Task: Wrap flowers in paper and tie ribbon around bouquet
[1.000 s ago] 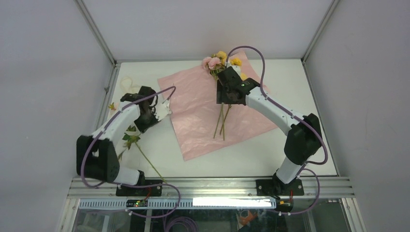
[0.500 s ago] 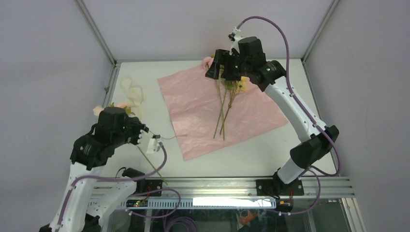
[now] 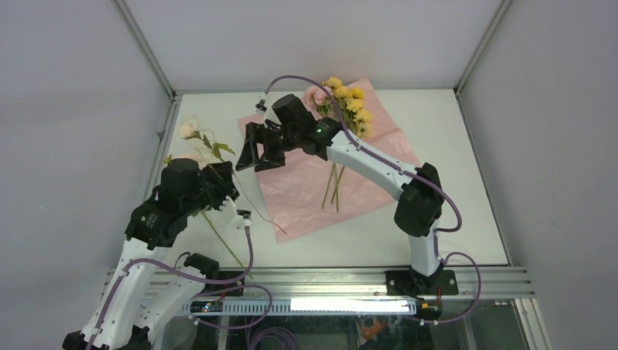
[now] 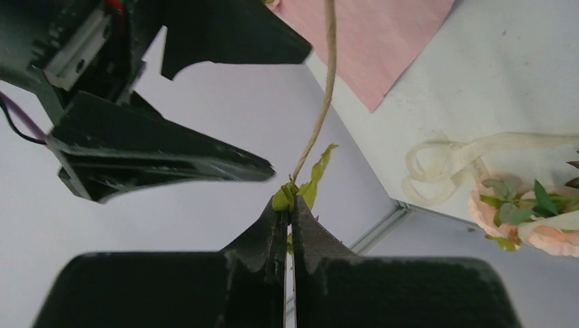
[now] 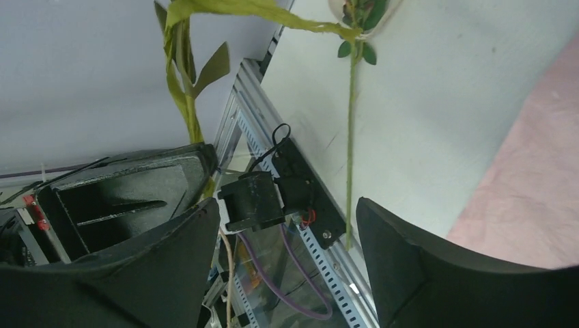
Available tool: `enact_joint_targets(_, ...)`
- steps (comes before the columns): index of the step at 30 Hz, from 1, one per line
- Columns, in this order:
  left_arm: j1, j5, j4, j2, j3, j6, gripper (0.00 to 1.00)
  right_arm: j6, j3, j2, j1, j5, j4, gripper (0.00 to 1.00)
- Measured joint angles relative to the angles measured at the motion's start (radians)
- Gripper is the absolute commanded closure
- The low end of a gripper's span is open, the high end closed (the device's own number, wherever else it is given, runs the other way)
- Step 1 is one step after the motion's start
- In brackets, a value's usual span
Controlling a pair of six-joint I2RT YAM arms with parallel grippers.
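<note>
The L pincer (image 4: 290,205) was pressed tight on one thin flower stem (image 4: 321,102) w/ a green leaf, held up in the air – its cream-white bloom (image 3: 189,130) stuck out over the table's left side. The R pincer (image 3: 256,160) was spread wide w/ nothing in it, above the left corner of the pink paper (image 3: 306,182). The flowers (image 3: 346,102) lay on the paper – blooms at the far corner. The ribbon (image 4: 437,164) lay in loops on the table (image 3: 379,226). One loose stem (image 3: 222,244) lay near the L arm's base
</note>
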Motion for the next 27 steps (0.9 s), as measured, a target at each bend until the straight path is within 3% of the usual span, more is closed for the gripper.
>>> enact_joint_targets(14, 0.001, 0.026, 0.296, -0.063, -0.164, 0.019, 1.00, 0.097, -0.044, 0.005, 0.030, -0.034, 0.131, 0.39)
enact_joint_targets(17, 0.001, 0.029, 0.369, -0.068, -0.208, 0.020, 1.00, 0.093, -0.049, 0.004, 0.024, -0.029, 0.132, 0.39)
enact_joint_targets(27, 0.000, 0.067, 0.563, -0.062, -0.248, 0.028, 1.00, 0.022, -0.049, -0.038, 0.050, -0.042, 0.066, 0.55)
